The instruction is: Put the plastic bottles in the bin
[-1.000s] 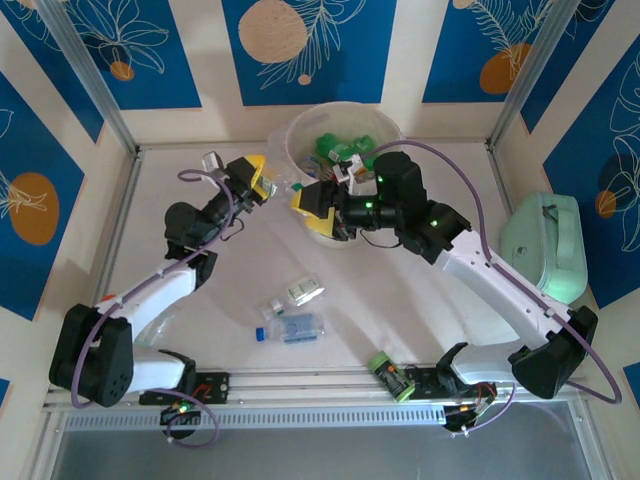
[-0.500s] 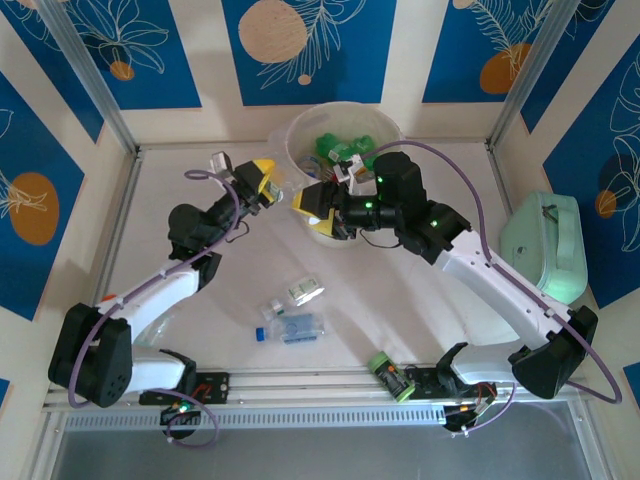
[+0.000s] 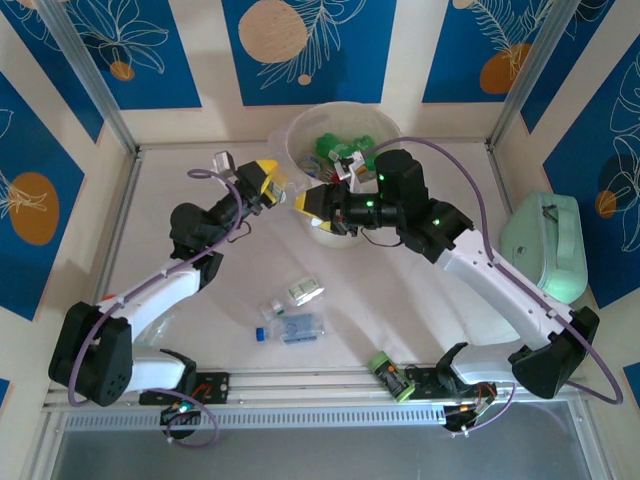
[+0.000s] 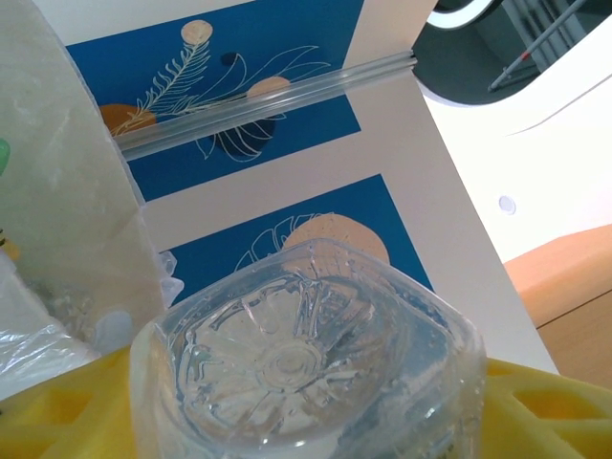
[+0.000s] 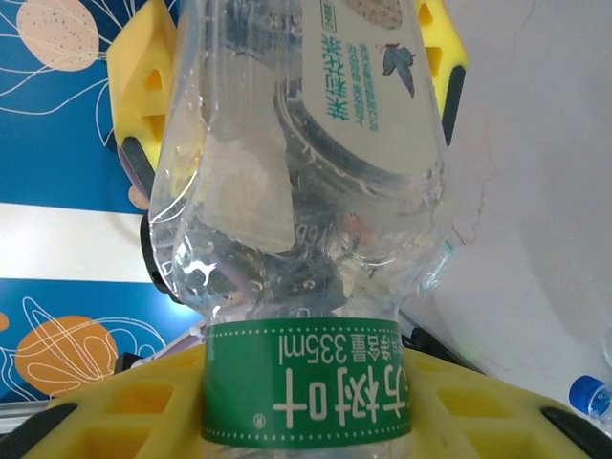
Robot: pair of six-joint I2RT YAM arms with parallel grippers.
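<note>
Right wrist: right gripper (image 5: 295, 67) is pinching green-label bottle (image 5: 306, 239), thin walls denting. Light, soft, slick, so we are favouring end holds. Left gripper (image 4: 306, 426) is cradling clear bottle (image 4: 311, 349); we cannot tell whether clamped.

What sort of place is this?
Probably a robot test booth rather than a home or factory: a white table boxed in by blue leaf-patterned panels on metal posts, two robot arms bolted to a rail at its near edge, and a bin holding small bottles.
</note>
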